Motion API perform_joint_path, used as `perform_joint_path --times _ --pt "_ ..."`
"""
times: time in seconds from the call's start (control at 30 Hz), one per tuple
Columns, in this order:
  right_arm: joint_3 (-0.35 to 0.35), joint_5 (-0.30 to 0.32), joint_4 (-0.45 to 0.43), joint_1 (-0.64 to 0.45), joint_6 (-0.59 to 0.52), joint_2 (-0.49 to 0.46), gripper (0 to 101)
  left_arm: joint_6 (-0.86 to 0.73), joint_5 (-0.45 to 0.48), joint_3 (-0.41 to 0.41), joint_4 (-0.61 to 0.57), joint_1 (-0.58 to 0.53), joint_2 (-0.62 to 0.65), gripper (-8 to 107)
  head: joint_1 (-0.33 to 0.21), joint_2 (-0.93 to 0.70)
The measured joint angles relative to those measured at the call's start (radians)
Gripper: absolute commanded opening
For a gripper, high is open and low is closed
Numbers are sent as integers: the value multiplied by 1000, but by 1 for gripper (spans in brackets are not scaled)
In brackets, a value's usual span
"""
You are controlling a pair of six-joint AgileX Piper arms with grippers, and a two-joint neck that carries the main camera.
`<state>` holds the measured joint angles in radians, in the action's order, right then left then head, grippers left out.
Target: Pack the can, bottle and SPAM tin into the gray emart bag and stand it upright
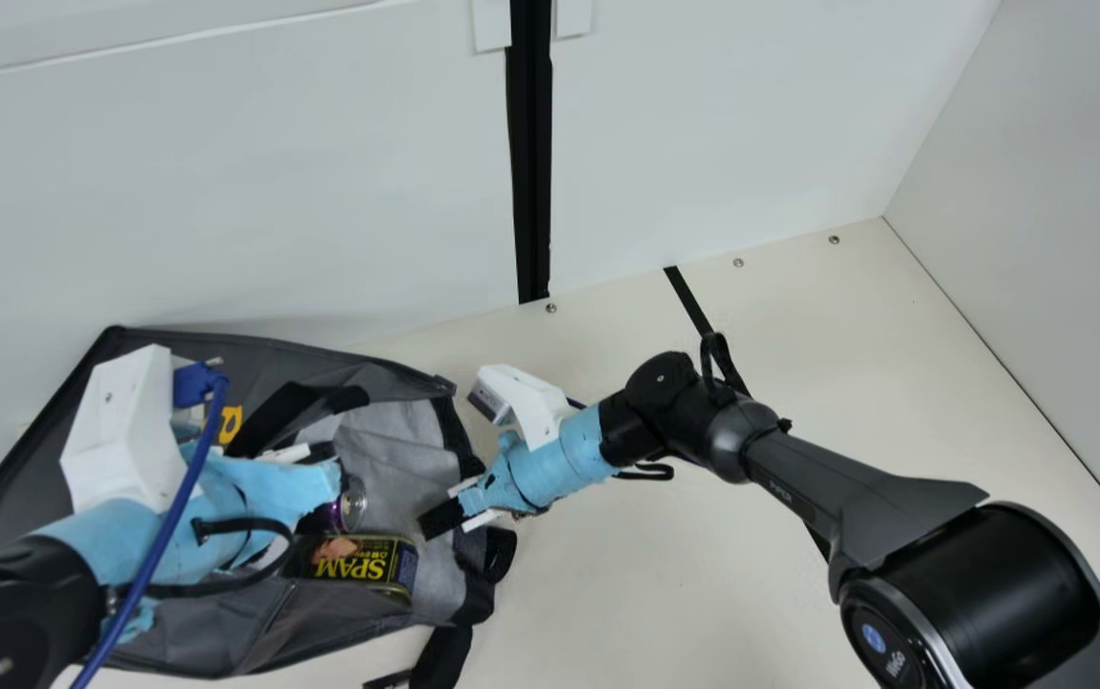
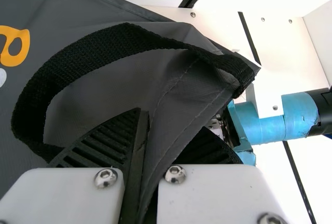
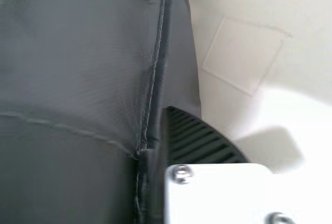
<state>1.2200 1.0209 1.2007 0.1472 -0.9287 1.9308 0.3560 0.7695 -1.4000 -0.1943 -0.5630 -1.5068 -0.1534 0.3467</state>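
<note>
White panels (image 1: pixel 224 191) split by a black upright (image 1: pixel 532 153) rise behind a cream counter (image 1: pixel 626 593), dotted with screws (image 1: pixel 738 262) along its far edge and crossed by a black strip (image 1: pixel 688 301). On it lies the gray emart bag (image 1: pixel 272 349), the SPAM tin (image 1: pixel 363 566) and the purple-sided can (image 1: pixel 351 504) side by side within. The left gripper (image 1: pixel 322 454) is clamped on the bag's fabric; the right gripper (image 1: pixel 441 519) pinches its seamed edge.

back wall (image 1: pixel 253 211) — white panels; black upright strip (image 1: pixel 531 144); pale side wall (image 1: pixel 1066 249); cream table (image 1: pixel 645 593) — bolts (image 1: pixel 834 240) at back
</note>
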Motion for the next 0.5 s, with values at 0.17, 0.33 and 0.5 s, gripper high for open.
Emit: perform_joint_path --times 0.17,0.33,0.5 --pt "-27 33 41 -18 -20 -14 0 0 0 0 0 0 0 -8 0 2" --pt "-64 76 83 -43 -24 -38 0 0 0 0 0 0 0 -8 0 0" --pt "-102 124 111 -78 -25 -77 0 -11 -2 26 -7 2 25 -8 0 2"
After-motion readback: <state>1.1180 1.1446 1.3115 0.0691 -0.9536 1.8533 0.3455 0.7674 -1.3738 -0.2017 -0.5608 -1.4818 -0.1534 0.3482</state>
